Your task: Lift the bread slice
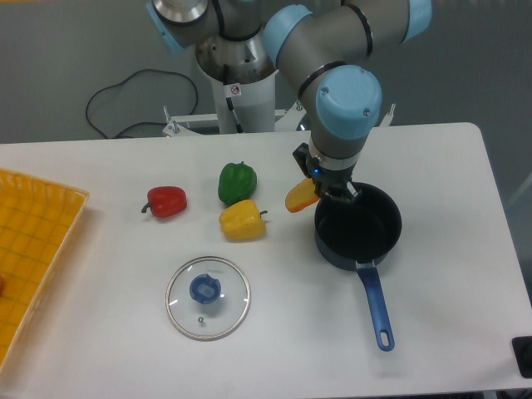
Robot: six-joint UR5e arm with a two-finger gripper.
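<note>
The bread slice [299, 197], yellow-orange with a darker orange edge, hangs tilted above the table just left of the pot's rim. My gripper [320, 189] is shut on it from above; the fingers are mostly hidden under the blue wrist joint [347, 100]. The slice is clear of the table and sits to the right of the yellow pepper [242, 221].
A dark pot [358, 224] with a blue handle stands right under the gripper's right side. A green pepper [237, 182], a red pepper [167, 200] and a glass lid [208, 297] lie to the left. An orange tray [33, 249] fills the left edge.
</note>
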